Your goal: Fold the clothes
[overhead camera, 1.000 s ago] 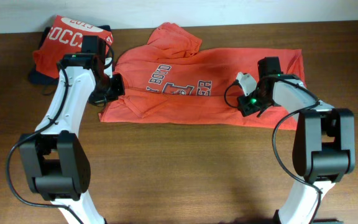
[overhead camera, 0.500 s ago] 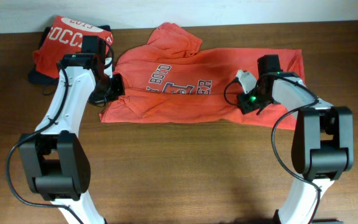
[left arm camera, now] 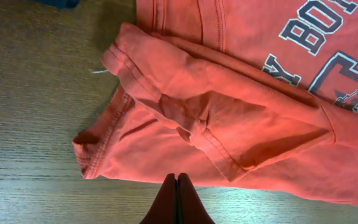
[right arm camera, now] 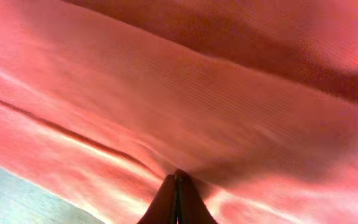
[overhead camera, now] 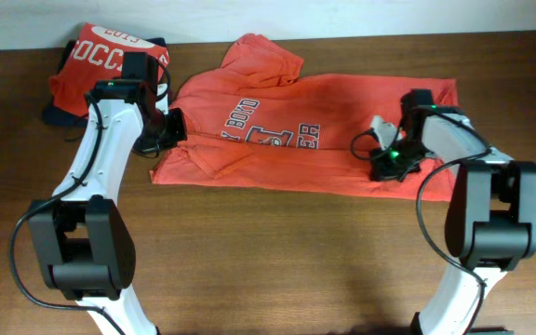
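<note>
An orange-red T-shirt with navy-and-white chest lettering lies spread across the middle of the table, one sleeve bunched up at the back. My left gripper is shut at the shirt's left side. In the left wrist view its tips hover by the hem of the shirt, with no cloth showing between them. My right gripper sits on the shirt's right part. In the right wrist view it is shut, and creases in the cloth run together at its tips.
A second orange-red shirt, folded and with white lettering, lies at the back left on top of a dark navy cloth. The wooden table is bare in front of the shirt. A pale wall runs along the back edge.
My right gripper has moved right and a little toward the front, dragging the shirt's right part with it, so the lower right hem now reaches farther right. The left arm has stayed still.
</note>
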Robot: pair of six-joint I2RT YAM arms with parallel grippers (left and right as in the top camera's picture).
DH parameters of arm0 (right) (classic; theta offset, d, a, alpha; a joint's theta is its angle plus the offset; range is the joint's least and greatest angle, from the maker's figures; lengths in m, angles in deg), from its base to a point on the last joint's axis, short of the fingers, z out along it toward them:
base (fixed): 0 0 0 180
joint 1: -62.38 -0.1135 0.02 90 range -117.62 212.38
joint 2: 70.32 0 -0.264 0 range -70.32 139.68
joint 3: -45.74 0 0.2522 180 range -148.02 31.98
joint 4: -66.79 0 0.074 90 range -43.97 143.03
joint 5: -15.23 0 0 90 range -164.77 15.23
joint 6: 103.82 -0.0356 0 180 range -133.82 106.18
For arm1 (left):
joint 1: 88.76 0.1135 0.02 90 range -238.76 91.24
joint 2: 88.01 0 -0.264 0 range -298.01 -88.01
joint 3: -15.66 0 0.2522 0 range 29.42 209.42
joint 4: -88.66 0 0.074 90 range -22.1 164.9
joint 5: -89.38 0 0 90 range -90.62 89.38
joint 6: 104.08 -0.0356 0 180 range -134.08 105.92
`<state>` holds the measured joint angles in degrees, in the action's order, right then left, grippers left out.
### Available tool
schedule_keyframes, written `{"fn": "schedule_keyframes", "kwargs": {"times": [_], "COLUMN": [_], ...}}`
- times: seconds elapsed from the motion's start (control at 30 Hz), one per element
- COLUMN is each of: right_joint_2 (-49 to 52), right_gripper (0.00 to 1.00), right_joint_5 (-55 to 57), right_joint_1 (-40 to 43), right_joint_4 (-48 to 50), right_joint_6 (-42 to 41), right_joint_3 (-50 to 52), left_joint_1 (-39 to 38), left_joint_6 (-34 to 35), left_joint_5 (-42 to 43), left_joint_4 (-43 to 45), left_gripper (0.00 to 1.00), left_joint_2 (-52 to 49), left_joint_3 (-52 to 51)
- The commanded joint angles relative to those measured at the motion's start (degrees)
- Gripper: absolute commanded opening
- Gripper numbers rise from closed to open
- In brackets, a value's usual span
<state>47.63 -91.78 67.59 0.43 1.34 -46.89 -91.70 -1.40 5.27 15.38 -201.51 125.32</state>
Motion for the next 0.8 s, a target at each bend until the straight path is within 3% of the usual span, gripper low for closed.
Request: {"fn": "schedule_keyframes", "kwargs": {"times": [0.0, 0.23, 0.37, 0.63, 0.77], "right_joint_2": [0.07, 0.04, -0.35, -1.90, -1.95], "right_gripper": [0.04, 0.04, 0.04, 0.04, 0.04], "right_joint_5": [2.89, -2.12, -3.43, 3.08, 8.22], "right_joint_1": [2.67, 4.66, 4.74, 9.09, 12.96], "right_joint_4": [-1.90, -3.48, -9.27, -19.98, -21.53], "right_joint_6": [-2.19, -2.14, -2.16, -8.68, -11.37], "right_joint_3": [-0.11, -1.62, -7.32, -20.50, -22.45], "left_joint_1": [-0.07, -0.20, -1.57, -8.85, -12.46], "left_joint_6": [-0.33, -0.33, -0.85, -10.69, -13.60], "left_joint_5": [0.76, 1.31, 1.84, -3.58, -6.10], "left_joint_4": [-0.07, -0.33, -0.33, 0.31, 1.95], "left_gripper": [0.00, 0.01, 0.01, 0.01, 0.00], "left_joint_2": [-0.28, -0.28, -0.28, -0.28, -0.28], "left_joint_3": [0.42, 0.42, 0.42, 0.42, 0.42]}}
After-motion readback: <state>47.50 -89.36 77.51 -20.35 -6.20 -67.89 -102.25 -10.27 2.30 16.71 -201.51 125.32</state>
